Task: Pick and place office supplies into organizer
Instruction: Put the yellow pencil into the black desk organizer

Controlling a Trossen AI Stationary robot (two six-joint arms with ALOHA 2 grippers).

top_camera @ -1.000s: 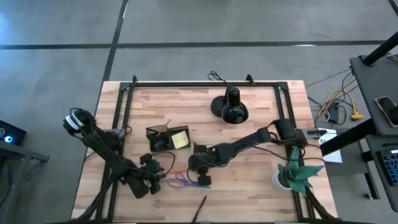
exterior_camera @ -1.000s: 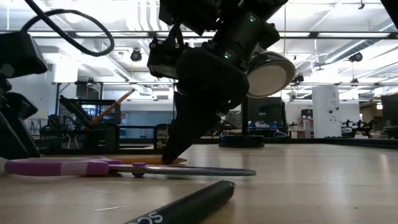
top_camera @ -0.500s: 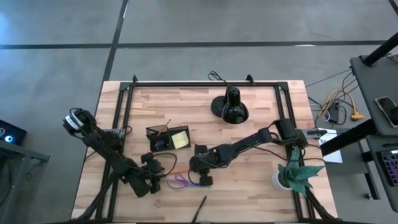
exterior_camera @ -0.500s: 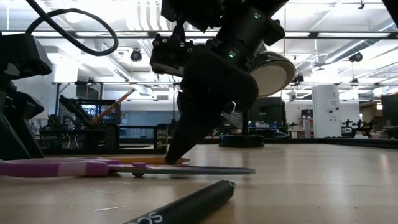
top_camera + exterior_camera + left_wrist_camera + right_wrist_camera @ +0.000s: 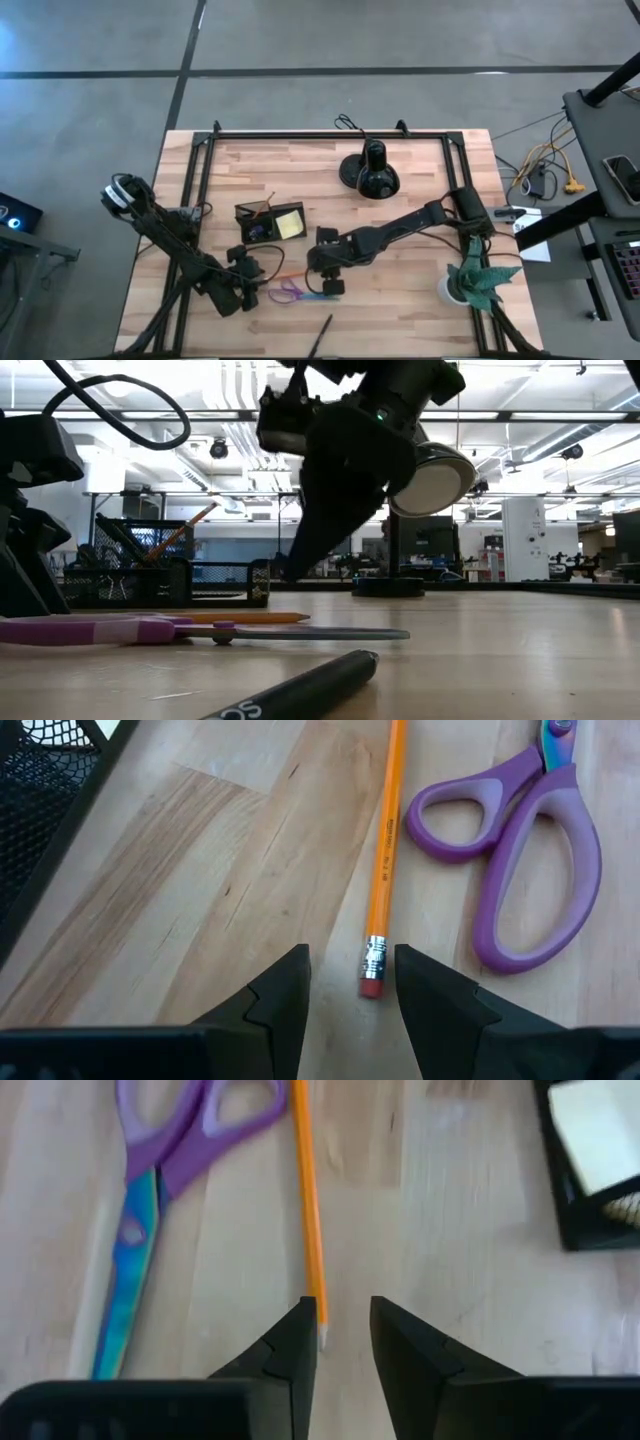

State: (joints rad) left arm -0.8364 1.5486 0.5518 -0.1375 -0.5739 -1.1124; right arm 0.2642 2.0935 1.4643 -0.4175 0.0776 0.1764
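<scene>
The pencil (image 5: 386,850) lies flat on the worktop (image 5: 420,170) just beside the purple scissors (image 5: 520,870), near the organizer (image 5: 270,222). The right gripper (image 5: 335,1335) hangs above the pencil's sharpened tip, its jaws a narrow gap apart and holding nothing. The left gripper (image 5: 350,985) sits low at the eraser end, jaws parted with the eraser between them, not touching. To lift it well, one gripper should straddle the shaft squarely, clear of the scissors, and close fully before rising
</scene>
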